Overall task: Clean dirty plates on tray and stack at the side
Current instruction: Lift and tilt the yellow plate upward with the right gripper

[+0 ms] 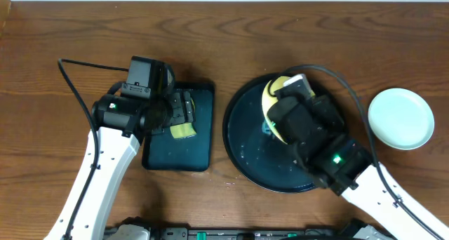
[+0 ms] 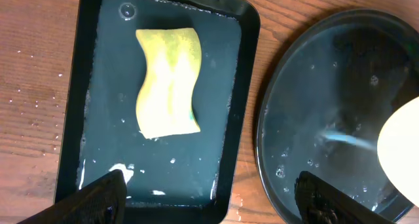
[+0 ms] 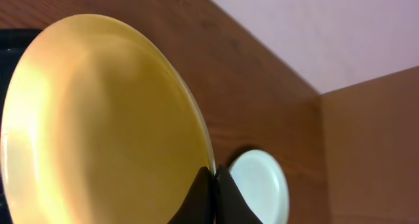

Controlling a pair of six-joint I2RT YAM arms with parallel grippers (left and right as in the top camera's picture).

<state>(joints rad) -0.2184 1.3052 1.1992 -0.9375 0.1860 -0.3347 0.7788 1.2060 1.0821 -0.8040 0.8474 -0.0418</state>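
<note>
My right gripper (image 1: 283,112) is shut on the rim of the pale yellow plate (image 1: 269,97) and holds it tilted on edge over the black tray (image 1: 242,138). In the right wrist view the jaws (image 3: 215,185) pinch the yellow plate's (image 3: 98,119) edge. One pale mint-white plate (image 1: 400,118) lies on the table to the right, also in the right wrist view (image 3: 262,185). No other plate shows. My left gripper (image 2: 209,204) is open and empty above the teal tray.
A yellow sponge (image 2: 167,83) lies in the wet rectangular dark teal tray (image 2: 105,106), left of the black tray (image 2: 314,86). The black tray is wet, with a bluish streak (image 2: 340,139). The yellow plate's edge (image 2: 400,152) shows at the right.
</note>
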